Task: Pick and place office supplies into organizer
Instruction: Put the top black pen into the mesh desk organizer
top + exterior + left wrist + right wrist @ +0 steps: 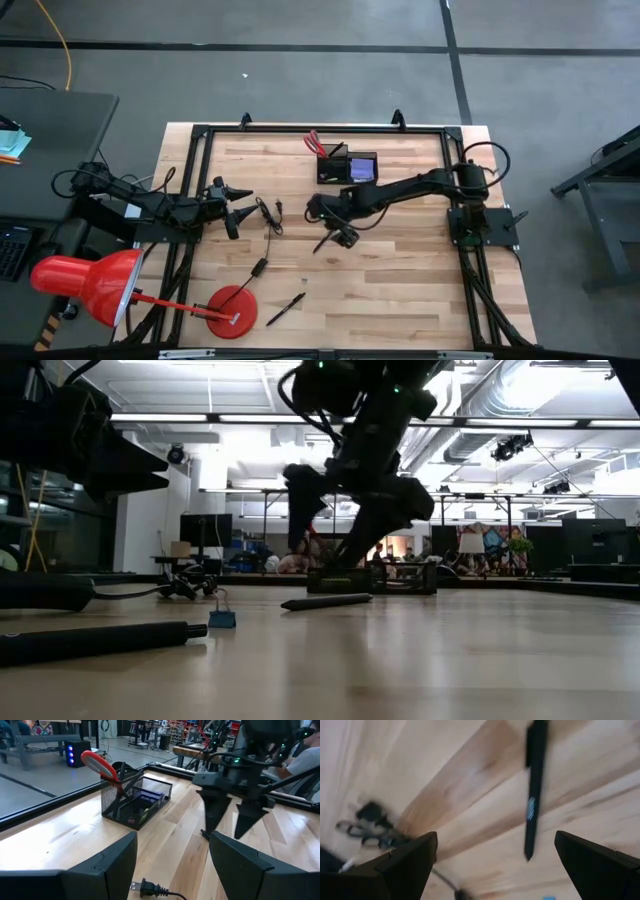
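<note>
1. Writing: the black pen (535, 785) under the right end effector carries a short pale-blue print along its barrel; too blurred to read. No other legible label anywhere.
2. Organizer (348, 166): small black wire-mesh box at the far middle of the surface (400, 290). Taller cup section holds the red-handled scissors (100, 765), handles up and leaning; lower tray section holds the purple sticky-note pad (149, 798).
3. Right end effector (340, 232): fingers spread wide, nothing held, poised over the centre of the surface just above that pen, which lies flat and diagonal on the wood between the two fingertips in the right wrist view.
4. Left end effector (236, 207): fingers partly open, empty, at the left side of the surface, pointing toward the centre.
5. Second black pen (286, 309) lies loose near the front edge, right beside the round red lamp base (231, 311).
6. Clutter: thin black cable (268, 222) with plug runs between the two end effectors; red lamp shade (85, 282) overhangs the front-left corner.
7. Low view: a small blue piece (222, 619) sits on the wood next to a dark cylinder; what it is cannot be told.
</note>
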### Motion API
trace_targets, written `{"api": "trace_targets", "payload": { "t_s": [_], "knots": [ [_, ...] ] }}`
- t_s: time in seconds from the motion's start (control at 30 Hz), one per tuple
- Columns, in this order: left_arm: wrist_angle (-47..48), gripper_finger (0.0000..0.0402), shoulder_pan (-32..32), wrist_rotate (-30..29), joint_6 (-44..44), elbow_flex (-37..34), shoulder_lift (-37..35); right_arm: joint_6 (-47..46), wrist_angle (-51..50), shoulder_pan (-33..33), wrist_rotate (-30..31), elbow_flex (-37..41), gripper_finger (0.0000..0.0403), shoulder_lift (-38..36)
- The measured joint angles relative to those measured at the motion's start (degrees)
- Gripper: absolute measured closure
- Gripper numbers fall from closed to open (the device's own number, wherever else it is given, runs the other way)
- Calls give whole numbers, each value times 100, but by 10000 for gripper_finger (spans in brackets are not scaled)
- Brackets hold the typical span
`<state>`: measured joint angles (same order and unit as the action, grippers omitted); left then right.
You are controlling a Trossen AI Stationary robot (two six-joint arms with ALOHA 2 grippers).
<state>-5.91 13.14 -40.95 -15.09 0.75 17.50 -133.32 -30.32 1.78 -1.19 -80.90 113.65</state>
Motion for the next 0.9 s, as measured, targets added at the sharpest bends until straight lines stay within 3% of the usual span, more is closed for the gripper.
{"api": "trace_targets", "payload": {
  "t_s": [0.3, 0.6, 0.9],
  "knots": [
    [0, 169, 0, 2, 1, 0, 0, 80, -805, -339, 49, -1, 4, 50],
    [0, 169, -1, 2, 0, 1, 0, 614, -616, -465, -344, 0, 4, 280],
    [0, 169, 0, 1, 0, 0, 0, 779, -721, -479, -120, 0, 4, 297]
  ]
}}
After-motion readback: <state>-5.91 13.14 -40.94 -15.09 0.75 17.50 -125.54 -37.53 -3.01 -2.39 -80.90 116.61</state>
